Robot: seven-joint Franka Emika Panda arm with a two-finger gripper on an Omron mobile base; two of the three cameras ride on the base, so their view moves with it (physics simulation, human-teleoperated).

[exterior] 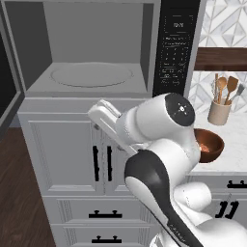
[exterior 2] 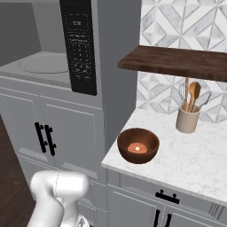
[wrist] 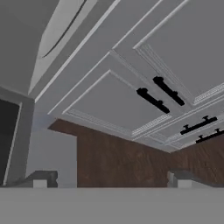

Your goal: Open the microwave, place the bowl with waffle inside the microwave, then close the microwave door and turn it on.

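Hand view: I'm looking along the gripper; its two fingertips sit wide apart at the bottom with bare space between them, so the claw is open and holding nothing.
Beyond the tips: dark wood floor, then the grey panelled cabinet doors with black bar handles.
Arm: I've got the white arm bent in front of the cabinets below the microwave.
Bowl: the bowl sits on the marble counter near its front left corner, something orange inside, just right of the microwave column.
Crock: beige utensil crock stands behind the bowl, well apart, against the tiled wall.
Microwave: the microwave is open, cavity and turntable exposed, black keypad panel on its right.
Door: the microwave door is swung out at left.
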